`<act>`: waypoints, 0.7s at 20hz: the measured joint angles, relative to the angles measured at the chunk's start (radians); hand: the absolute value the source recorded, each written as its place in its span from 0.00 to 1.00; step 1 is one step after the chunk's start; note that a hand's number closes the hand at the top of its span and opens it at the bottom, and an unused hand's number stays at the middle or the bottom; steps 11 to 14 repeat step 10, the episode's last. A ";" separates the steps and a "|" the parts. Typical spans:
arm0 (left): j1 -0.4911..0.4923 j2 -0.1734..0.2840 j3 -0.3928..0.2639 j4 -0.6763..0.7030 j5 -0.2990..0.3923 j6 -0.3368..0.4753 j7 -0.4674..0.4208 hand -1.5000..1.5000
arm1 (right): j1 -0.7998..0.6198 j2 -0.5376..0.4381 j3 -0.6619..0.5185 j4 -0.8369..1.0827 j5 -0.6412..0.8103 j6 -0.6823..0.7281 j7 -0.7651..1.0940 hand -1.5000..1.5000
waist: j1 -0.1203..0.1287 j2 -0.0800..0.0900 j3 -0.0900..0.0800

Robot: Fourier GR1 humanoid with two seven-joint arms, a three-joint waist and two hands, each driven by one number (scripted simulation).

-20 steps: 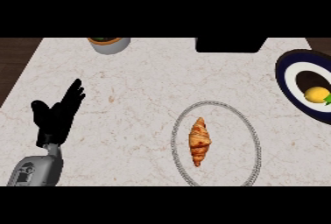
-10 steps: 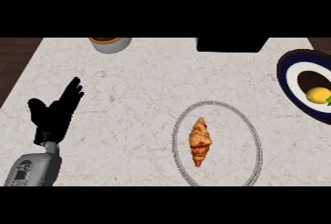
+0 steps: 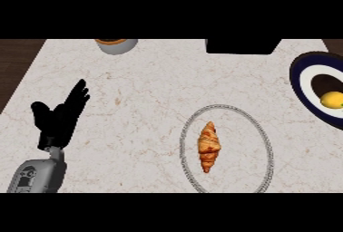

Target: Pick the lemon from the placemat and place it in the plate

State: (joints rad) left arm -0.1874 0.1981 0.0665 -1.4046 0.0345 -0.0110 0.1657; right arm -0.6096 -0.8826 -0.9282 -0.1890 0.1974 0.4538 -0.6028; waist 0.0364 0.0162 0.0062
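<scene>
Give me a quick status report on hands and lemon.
Left hand open, resting at left. Right hand out of view. Lemon at right edge. Croissant occupies plate.

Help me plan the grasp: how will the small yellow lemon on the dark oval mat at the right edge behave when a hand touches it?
The small yellow lemon looks rounded, so it will probably roll if nudged sideways. It seems small and compact, likely stiff and light. Its smooth skin may slip between fingers; only the open left hand shows, far across the counter.

One golden-brown croissant (image 3: 208, 146), one yellow lemon (image 3: 331, 99), one grey-rimmed round plate (image 3: 262, 136), one dark oval placemat (image 3: 301, 72), one grey bowl (image 3: 116, 45) at eleven o'clock.
</scene>
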 measured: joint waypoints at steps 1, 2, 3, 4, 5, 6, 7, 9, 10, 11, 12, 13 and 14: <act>-0.008 -0.001 -0.002 0.000 -0.004 0.004 0.005 0.50 | 0.004 -0.010 -0.001 0.001 -0.002 0.006 0.002 0.00 | -0.001 0.000 0.000; -0.008 -0.006 -0.005 -0.001 -0.009 0.010 0.005 0.50 | 0.017 -0.014 -0.001 0.003 -0.004 0.009 -0.004 0.00 | -0.001 0.000 0.000; -0.001 -0.005 -0.007 -0.011 -0.011 0.010 0.008 0.50 | 0.031 -0.018 -0.002 0.004 -0.006 0.012 -0.010 0.00 | -0.001 0.000 0.000; -0.005 -0.003 -0.006 -0.017 -0.011 0.011 0.020 0.50 | 0.034 -0.021 -0.001 0.005 -0.007 0.009 -0.008 0.00 | 0.000 0.000 0.001; -0.002 0.001 -0.004 -0.023 -0.010 0.009 0.024 0.50 | 0.044 -0.030 -0.001 0.007 -0.008 0.015 -0.006 0.00 | 0.000 0.000 0.001; 0.008 -0.003 -0.005 -0.019 -0.011 0.008 0.011 0.50 | 0.053 -0.029 0.002 0.007 -0.007 0.012 -0.010 0.00 | 0.000 0.000 0.001; 0.010 -0.003 -0.005 -0.012 -0.013 0.007 0.001 0.50 | 0.059 -0.028 0.007 0.006 -0.003 0.005 -0.012 0.00 | 0.000 0.001 0.001; 0.001 -0.001 0.000 -0.005 -0.009 0.003 0.001 0.50 | 0.071 -0.038 0.010 0.009 -0.002 0.006 -0.010 0.00 | 0.000 0.002 0.001; 0.003 0.000 0.002 0.001 -0.009 -0.001 -0.011 0.50 | 0.075 -0.032 0.016 0.008 0.003 0.000 -0.017 0.00 | 0.000 0.002 0.001; 0.003 0.000 0.002 0.001 -0.009 -0.001 -0.011 0.50 | 0.075 -0.032 0.016 0.008 0.003 0.000 -0.017 0.00 | 0.000 0.002 0.001; 0.003 0.000 0.002 0.001 -0.009 -0.001 -0.011 0.50 | 0.075 -0.032 0.016 0.008 0.003 0.000 -0.017 0.00 | 0.000 0.002 0.001; 0.003 0.000 0.002 0.001 -0.009 -0.001 -0.011 0.50 | 0.075 -0.032 0.016 0.008 0.003 0.000 -0.017 0.00 | 0.000 0.002 0.001; 0.003 0.000 0.002 0.001 -0.009 -0.001 -0.011 0.50 | 0.075 -0.032 0.016 0.008 0.003 0.000 -0.017 0.00 | 0.000 0.002 0.001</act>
